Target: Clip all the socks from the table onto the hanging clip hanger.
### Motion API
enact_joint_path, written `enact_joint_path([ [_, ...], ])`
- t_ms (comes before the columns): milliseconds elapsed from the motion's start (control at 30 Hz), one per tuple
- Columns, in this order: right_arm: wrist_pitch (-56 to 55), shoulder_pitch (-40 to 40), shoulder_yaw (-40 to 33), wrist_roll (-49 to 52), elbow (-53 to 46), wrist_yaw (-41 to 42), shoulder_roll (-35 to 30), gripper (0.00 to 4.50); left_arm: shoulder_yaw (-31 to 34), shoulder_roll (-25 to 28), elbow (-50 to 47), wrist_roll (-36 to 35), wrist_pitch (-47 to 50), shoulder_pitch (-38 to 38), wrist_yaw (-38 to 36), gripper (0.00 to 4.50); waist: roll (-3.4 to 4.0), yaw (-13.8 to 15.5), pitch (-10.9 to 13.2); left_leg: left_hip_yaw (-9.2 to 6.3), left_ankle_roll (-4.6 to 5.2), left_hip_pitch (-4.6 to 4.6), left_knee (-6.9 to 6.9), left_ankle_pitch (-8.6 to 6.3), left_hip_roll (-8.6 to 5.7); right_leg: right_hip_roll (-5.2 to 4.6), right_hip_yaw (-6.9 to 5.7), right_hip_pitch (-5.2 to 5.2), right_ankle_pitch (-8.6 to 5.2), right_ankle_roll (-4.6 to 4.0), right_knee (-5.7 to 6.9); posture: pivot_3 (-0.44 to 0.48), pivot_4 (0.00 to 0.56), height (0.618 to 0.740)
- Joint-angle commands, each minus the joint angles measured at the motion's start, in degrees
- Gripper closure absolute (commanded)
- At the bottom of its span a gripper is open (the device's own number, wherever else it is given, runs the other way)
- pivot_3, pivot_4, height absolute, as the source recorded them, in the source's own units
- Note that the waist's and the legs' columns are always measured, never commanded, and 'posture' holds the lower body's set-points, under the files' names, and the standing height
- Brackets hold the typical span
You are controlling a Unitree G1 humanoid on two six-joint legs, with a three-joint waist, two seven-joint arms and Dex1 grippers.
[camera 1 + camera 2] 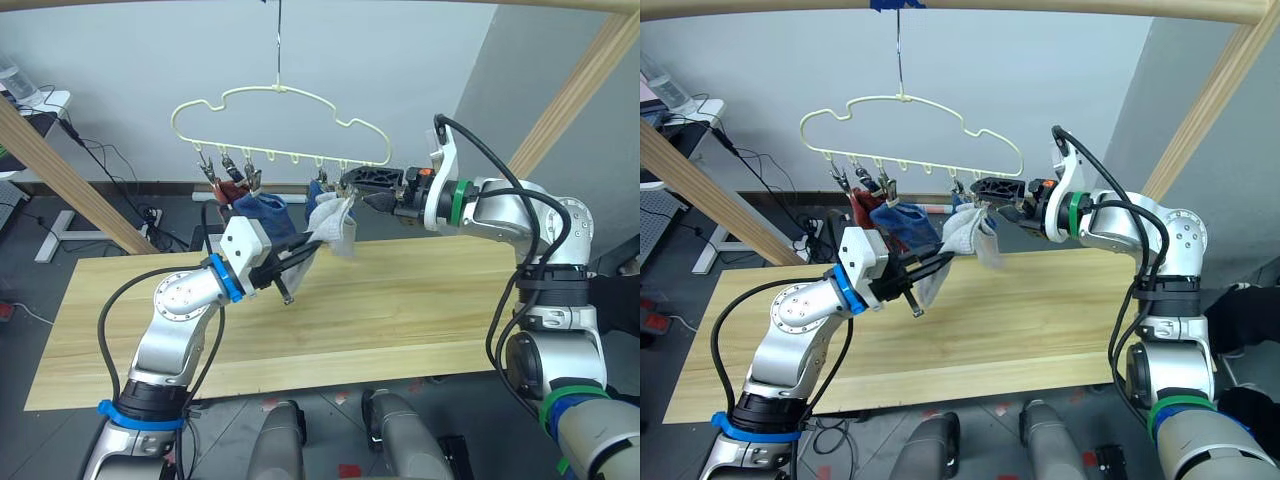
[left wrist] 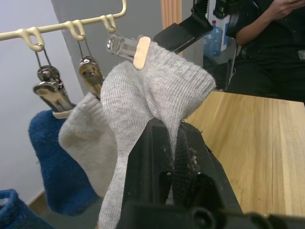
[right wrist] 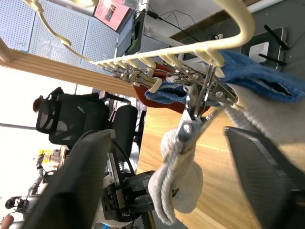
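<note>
- Long rectangular table of light natural wood planks [image 1: 400, 300]: it lies below the hanger, and no sock shows on the planks you can see, so judge the task near its end.
- Thin pale yellow-green wire clip hanger with the wavy cloud outline [image 1: 285, 92]: it hangs by its long hook above the table's far edge, its row of metal clips along the lower bar. Take it as your landmark.
- Socks already hung [image 1: 262, 208]: rust red and blue ones hang under the hanger's left and middle clips, with a second light grey one beside the end clip.
- Light grey ribbed ankle sock in hand [image 2: 157, 90]: it sits under the hanger's right end, its long axis running from the left gripper up to that end clip.
- Left gripper [image 2: 174, 148]: your two black fingers are pinched on the grey sock's lower part, just below and left of the clip.
- Right gripper [image 1: 362, 186]: it reaches in from the hanger's right end, fingers spread wide either side of the clip, and is the nearer one to it.
- Small metal clip with pale tip [image 2: 128, 47]: its tip touches the sock's raised edge; whether it bites the fabric, you cannot tell.
- Room: tight, since the neighbouring socks hang close.
</note>
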Motion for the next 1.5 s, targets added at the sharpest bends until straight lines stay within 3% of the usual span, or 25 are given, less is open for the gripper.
enact_joint_path([
  [33,-0.50,0.11,0.42,1.93,-2.81,2.24,-2.50,0.05,0.09,0.02,-0.50,0.10,-0.73,-0.62,0.66,4.50,0.00,0.02,0.00,0.00,0.00,-0.02,0.07,0.00,0.00,0.00,0.00,0.00,0.01,0.02,0.02,-0.022,0.257,0.740],
  [133,5.16,2.76,4.88,-17.17,-18.00,25.10,-15.34,0.05,0.12,-0.53,-0.71,-0.18,0.94,-1.18,1.68,4.50,0.07,0.84,0.04,-0.04,0.00,-0.09,0.20,0.00,-0.07,-0.03,0.00,-0.02,-0.04,0.15,0.07,-0.017,0.262,0.740],
  [200,-1.80,7.47,9.78,-32.28,-29.25,42.07,-24.72,0.05,-0.19,-0.82,-0.89,-0.12,1.74,-1.41,2.21,4.50,0.11,1.44,0.06,-0.07,0.00,-0.11,0.20,0.00,-0.08,-0.05,-0.02,-0.03,-0.06,0.17,-0.02,-0.022,0.264,0.740],
  [267,-7.68,10.63,12.21,-40.79,-33.31,51.98,-28.99,0.05,-0.32,-0.97,-1.07,-0.16,2.10,-1.42,2.40,4.50,0.09,1.49,0.05,-0.14,0.04,-0.09,0.21,-0.03,-0.04,-0.03,-0.10,0.05,-0.06,0.18,-0.16,-0.028,0.264,0.740],
  [333,-22.81,16.62,17.91,-57.91,-36.67,62.73,-34.33,0.00,-0.14,-1.47,-1.35,-2.67,4.17,-1.42,1.62,3.82,0.09,1.37,0.05,-0.11,0.04,-0.08,0.23,-0.03,-0.05,-0.02,-0.07,0.06,-0.04,0.21,-0.17,-0.038,0.263,0.740],
  [400,-32.16,20.51,20.15,-67.76,-36.79,68.33,-35.51,0.00,-0.11,-1.61,-1.34,-3.93,5.28,-1.56,0.89,3.34,0.09,1.16,0.06,-0.04,0.04,-0.05,0.25,-0.03,-0.03,-0.02,-0.03,0.06,-0.02,0.26,-0.14,-0.047,0.262,0.740],
  [533,-42.80,24.30,19.84,-77.12,-33.58,72.89,-31.94,0.00,0.20,-1.13,-1.99,-7.17,10.30,-2.09,-0.50,2.11,0.09,0.62,0.06,0.05,0.04,0.02,0.34,-0.03,-0.02,0.01,0.09,0.05,0.06,0.36,-0.01,-0.050,0.259,0.740],
  [767,-48.03,27.19,17.67,-83.70,-30.90,76.41,-27.37,0.00,3.46,3.13,-4.10,-12.51,18.96,-0.17,-2.42,0.10,0.07,0.63,0.06,0.03,0.04,0.09,0.47,-0.02,-0.06,0.01,0.12,0.06,0.06,0.37,0.28,-0.043,0.255,0.740],
  [967,-50.63,31.23,13.79,-85.59,-29.33,76.08,-23.14,0.00,14.63,10.48,-9.54,-17.80,26.28,8.72,-0.74,0.05,0.07,0.10,0.06,0.05,0.04,0.16,0.43,-0.02,-0.02,0.02,0.16,0.04,0.04,0.34,0.37,-0.009,0.234,0.740],
  [1067,-50.85,32.10,12.60,-85.87,-29.48,76.10,-21.35,0.00,18.63,12.84,-11.43,-15.58,26.80,12.34,2.58,0.05,0.06,0.48,0.05,0.02,0.02,0.22,0.46,-0.01,-0.02,0.02,0.13,0.06,0.04,0.33,0.47,0.010,0.219,0.740],
  [1267,-50.69,33.81,12.60,-87.94,-29.13,75.70,-18.67,0.00,22.41,14.54,-14.65,-12.23,30.09,19.16,8.83,0.05,-0.11,1.55,-0.09,0.04,0.03,0.80,0.40,0.02,-0.06,0.00,0.16,0.60,0.02,0.30,0.44,0.083,0.187,0.740],
  [1500,-51.00,33.93,12.50,-90.32,-27.24,76.29,-16.98,0.00,23.35,13.41,-15.82,-13.24,30.51,22.35,10.04,0.05,-0.30,2.03,-0.26,0.03,0.02,0.88,0.41,0.02,-0.07,-0.04,0.12,0.70,0.01,0.29,0.43,0.102,0.178,0.740],
])
